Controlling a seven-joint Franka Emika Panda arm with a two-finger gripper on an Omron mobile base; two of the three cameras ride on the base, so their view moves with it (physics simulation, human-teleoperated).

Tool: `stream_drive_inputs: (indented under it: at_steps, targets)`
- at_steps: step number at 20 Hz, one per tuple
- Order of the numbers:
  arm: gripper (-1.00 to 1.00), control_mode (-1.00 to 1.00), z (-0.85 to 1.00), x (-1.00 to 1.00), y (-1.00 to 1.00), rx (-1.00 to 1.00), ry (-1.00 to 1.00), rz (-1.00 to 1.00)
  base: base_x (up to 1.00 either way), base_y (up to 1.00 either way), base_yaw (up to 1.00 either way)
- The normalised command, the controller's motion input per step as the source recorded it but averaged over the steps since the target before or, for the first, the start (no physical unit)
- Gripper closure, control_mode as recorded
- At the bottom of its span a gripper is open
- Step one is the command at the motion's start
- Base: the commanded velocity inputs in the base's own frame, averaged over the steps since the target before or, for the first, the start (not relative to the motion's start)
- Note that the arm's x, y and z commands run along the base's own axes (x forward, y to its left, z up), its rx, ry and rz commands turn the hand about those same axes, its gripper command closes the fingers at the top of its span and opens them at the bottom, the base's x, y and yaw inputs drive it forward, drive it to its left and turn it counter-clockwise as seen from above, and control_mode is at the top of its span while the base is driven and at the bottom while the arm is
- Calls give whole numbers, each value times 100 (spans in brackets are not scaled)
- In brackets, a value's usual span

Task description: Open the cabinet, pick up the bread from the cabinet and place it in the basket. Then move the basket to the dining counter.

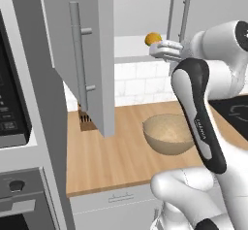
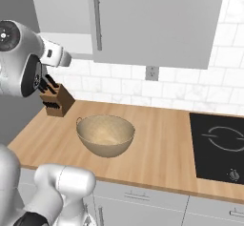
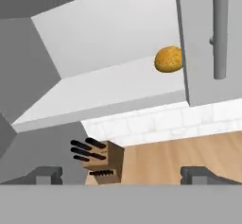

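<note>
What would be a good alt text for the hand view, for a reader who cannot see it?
A round golden-brown bread sits on the shelf of the open cabinet, partly behind the door edge. Below, a knife block stands on the wooden worktop.

Glossy white arm [image 1: 227,86], black joint covers

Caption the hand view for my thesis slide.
Small round golden-brown bun on the open light grey cabinet's shelf, brown wooden knife block on the worktop below.
</note>
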Motion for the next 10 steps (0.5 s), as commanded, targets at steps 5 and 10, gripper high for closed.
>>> stream_drive_inputs:
  at_steps: [5,10]
  targets:
    - [-100,-100,54,34,-77,-6,-24,-18,0,0,0]
    - [-100,-100,50,12,-44,2,2,-35,0,0,0]
